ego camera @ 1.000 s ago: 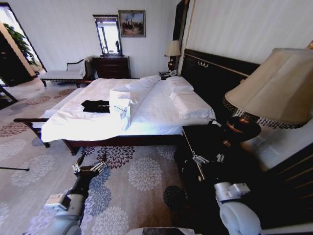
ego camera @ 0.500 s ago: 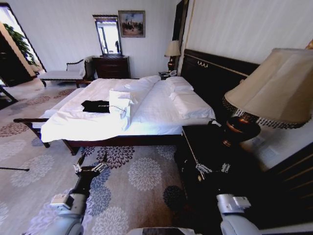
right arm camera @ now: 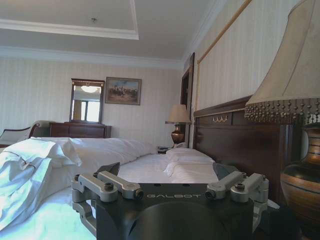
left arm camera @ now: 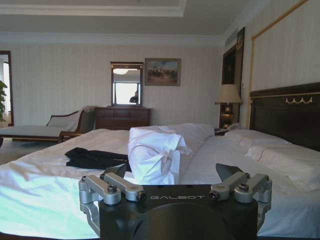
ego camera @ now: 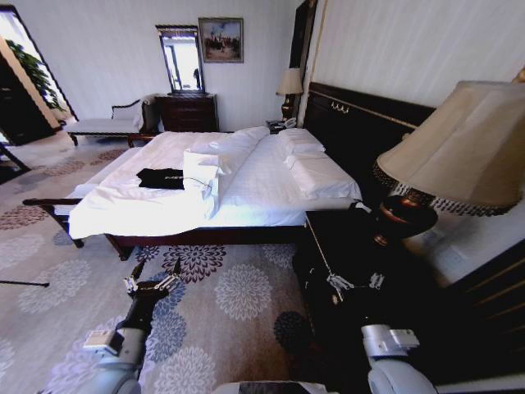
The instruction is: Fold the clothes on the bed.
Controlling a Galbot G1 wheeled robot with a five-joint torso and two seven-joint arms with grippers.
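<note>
Bed [ego camera: 271, 176]: fills the middle of my head view, white sheets, white pillows toward the right by the tall dark headboard [ego camera: 361, 131] with gold trim; dark wooden frame along the near edge.
Black garment [ego camera: 161, 177]: lies flat on the sheets, left of centre in my head view; in my left wrist view it sits at mid-left [left arm camera: 95, 158].
White bundle [ego camera: 201, 172]: a rumpled white cloth heap just beside the black garment on its right, touching it or nearly so; it stands up in the centre of my left wrist view [left arm camera: 152, 155].
My left gripper [ego camera: 152, 283]: lower left of my head view, over the flowered carpet [ego camera: 238, 304], well apart from the bed's near edge; my jaws stand apart, with nothing between them.
My right gripper [ego camera: 354, 283]: lower right of my head view, in front of the dark nightstand [ego camera: 344, 246]; jaws likewise spread wide and empty.
Lamp [ego camera: 455, 152]: big tan shade at the right edge, bronze base on the nightstand.
Far wall: dresser [ego camera: 187, 112] with a mirror [ego camera: 181, 57] above, a framed painting [ego camera: 221, 39] beside the mirror, a chaise [ego camera: 107, 123] at upper left.
</note>
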